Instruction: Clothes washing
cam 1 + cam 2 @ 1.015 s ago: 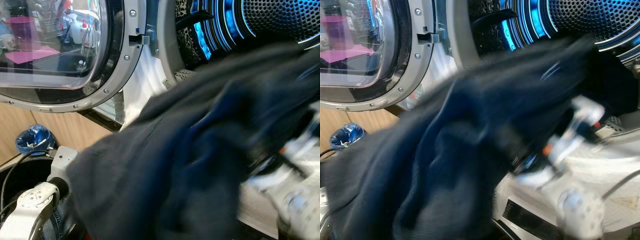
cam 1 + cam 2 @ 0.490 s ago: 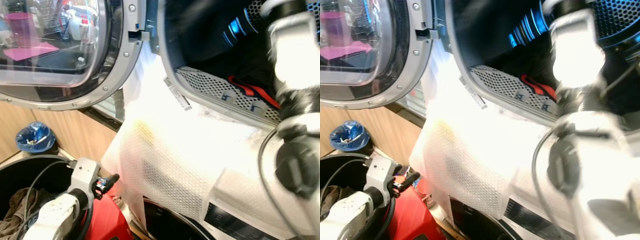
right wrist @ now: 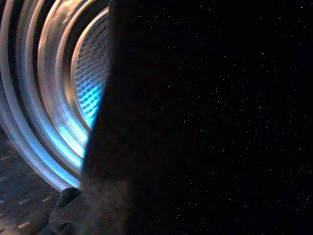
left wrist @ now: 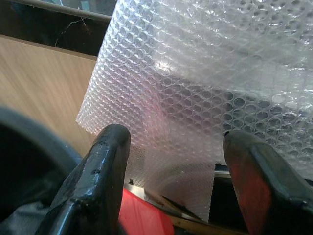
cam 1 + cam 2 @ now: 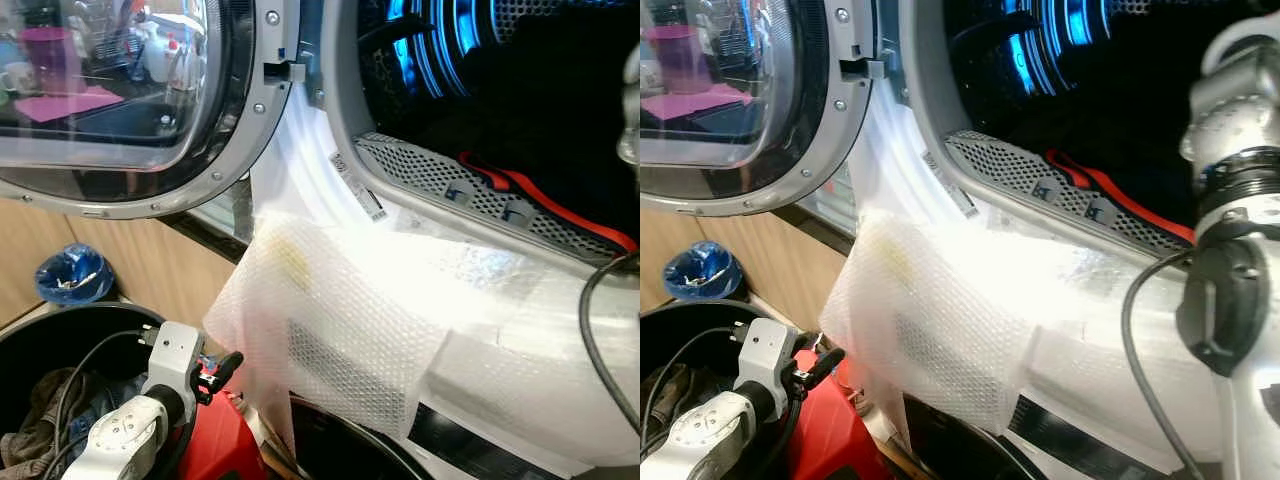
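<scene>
The washing machine's round door [image 5: 120, 100] stands open to the left, and the drum [image 5: 430, 50] glows blue inside. Dark clothes [image 5: 560, 110] lie in the drum, and a red strap [image 5: 540, 190] rests on its perforated lip. My right arm [image 5: 1230, 250] reaches up into the drum; its wrist view shows a dark cloth [image 3: 205, 122] close against the camera and the drum wall [image 3: 78, 98] behind it. My left gripper [image 4: 171, 161] is open and holds nothing. It hangs low over a black basket [image 5: 60, 330], which holds more clothes [image 5: 40, 440].
Bubble wrap [image 5: 330, 320] drapes over the machine's front below the opening. A red object [image 5: 215, 445] sits beside the basket, under my left gripper. A blue bag [image 5: 70, 275] lies against the wooden panel at the left.
A second ago a large dark garment hung across the opening. It is now inside the drum, with my right arm reaching in after it. The left arm has hardly moved.
</scene>
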`<state>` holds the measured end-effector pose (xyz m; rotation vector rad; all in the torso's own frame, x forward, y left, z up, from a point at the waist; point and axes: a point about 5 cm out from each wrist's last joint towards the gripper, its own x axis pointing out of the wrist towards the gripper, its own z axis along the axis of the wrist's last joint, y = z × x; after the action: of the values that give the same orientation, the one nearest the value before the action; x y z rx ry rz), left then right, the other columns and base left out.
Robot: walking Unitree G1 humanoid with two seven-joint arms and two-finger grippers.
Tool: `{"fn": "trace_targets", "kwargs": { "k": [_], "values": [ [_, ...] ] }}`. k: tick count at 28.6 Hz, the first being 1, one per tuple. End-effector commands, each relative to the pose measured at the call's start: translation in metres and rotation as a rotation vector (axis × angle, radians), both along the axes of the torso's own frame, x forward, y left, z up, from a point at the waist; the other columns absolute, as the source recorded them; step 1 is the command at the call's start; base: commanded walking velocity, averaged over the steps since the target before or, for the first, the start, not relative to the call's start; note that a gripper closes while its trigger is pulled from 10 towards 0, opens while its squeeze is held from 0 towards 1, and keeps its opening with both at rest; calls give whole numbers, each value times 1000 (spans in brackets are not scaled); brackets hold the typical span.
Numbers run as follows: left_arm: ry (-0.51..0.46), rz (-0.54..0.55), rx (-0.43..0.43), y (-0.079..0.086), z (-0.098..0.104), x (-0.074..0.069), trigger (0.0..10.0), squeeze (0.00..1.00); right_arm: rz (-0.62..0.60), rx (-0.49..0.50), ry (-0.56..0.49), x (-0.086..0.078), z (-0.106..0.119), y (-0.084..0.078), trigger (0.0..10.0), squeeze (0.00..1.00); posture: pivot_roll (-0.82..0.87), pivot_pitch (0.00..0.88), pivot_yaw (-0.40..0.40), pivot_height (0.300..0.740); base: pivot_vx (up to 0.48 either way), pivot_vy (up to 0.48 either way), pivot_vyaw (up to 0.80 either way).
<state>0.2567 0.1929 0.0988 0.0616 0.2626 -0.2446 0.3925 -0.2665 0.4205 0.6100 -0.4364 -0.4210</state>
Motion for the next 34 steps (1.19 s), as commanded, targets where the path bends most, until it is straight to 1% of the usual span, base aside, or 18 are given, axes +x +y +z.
{"fn": "trace_targets", "kwargs": {
  "k": [1, 2, 3, 4, 6, 7, 8, 9, 10, 12, 14, 15, 24, 28, 31, 32, 33, 34],
  "values": [
    [9, 3, 16, -1, 1, -2, 10000, 0, 2, -79, -1, -3, 17, 8, 0, 0, 171, 39, -113, 740, 0, 0, 0],
    [20, -12, 18, -2, 0, -3, 10000, 0, 14, -154, 42, 2, 13, 18, 9569, 0, 166, 42, -109, 740, 0, 0, 0],
    [20, -12, 18, -2, 0, -3, 10000, 0, 14, -154, 42, 2, 13, 18, 9569, 0, 166, 42, -109, 740, 0, 0, 0],
    [33, -32, 18, -5, -2, -3, 10000, 0, 46, -221, 82, 7, 8, 28, 10000, 0, 166, 42, -109, 740, 0, 0, 0],
    [38, -41, 20, -7, -3, -4, 10000, 0, 54, -228, 97, 9, 4, 31, 10000, 0, 164, 43, -107, 740, 0, 0, 0],
    [42, -55, 17, -9, -3, -5, 10000, 0, 101, -285, 105, 13, 1, 41, 10000, 0, 165, 44, -106, 740, 0, 0, 0],
    [45, -62, 16, -11, -3, -5, 10000, 0, 140, -329, 120, 16, -2, 51, 10000, 976, 163, 45, -104, 740, 0, 0, 0],
    [45, -62, 16, -12, -3, -5, 10000, 0, 151, -345, 124, 17, -3, 53, 10000, 976, 163, 45, -103, 740, 0, 0, 0],
    [46, -64, 16, -12, -3, -6, 10000, 0, 169, -368, 123, 17, -3, 57, 10000, 1000, 162, 45, -104, 740, 0, 0, 0],
    [49, -76, 10, -14, -3, -6, 10000, 0, 167, -419, 122, 18, -1, 62, 10000, 1000, 159, 47, -101, 740, 0, 0, 0],
    [51, -80, 10, -15, -3, -6, 10000, 0, 149, -435, 128, 17, 0, 62, 10000, 1000, 155, 46, -102, 740, 0, 0, 0],
    [54, -82, 11, -15, -3, -6, 10000, 0, 137, -468, 133, 17, 2, 61, 10000, 1000, 153, 47, -103, 740, 0, 0, 0],
    [64, -92, 11, -18, -4, -6, 10000, 0, 104, -484, 160, 16, 0, 54, 10000, 1000, 147, 47, -100, 740, 0, 0, 0],
    [68, -93, 12, -18, -4, -6, 10000, 0, 53, -445, 178, 15, -4, 44, 10000, 1000, 149, 49, -98, 740, 0, 0, 0],
    [69, -91, 14, -18, -4, -7, 10000, 0, -51, -386, 189, 10, -5, 28, 10000, 1000, 155, 51, -99, 740, 0, 0, 0],
    [69, -82, 13, -17, -4, -7, 10000, 0, -97, -359, 198, 8, -7, 19, 10000, 1000, 160, 53, -100, 740, 0, 0, 0],
    [70, -78, 10, -17, -4, -8, 10000, 0, -114, -337, 207, 8, -11, 14, 10000, 1000, 160, 54, -100, 740, 0, 0, 0],
    [70, -78, 10, -17, -4, -8, 10000, 0, -114, -337, 207, 8, -11, 14, 10000, 1000, 160, 54, -100, 740, 0, 0, 0]
  ]
}}
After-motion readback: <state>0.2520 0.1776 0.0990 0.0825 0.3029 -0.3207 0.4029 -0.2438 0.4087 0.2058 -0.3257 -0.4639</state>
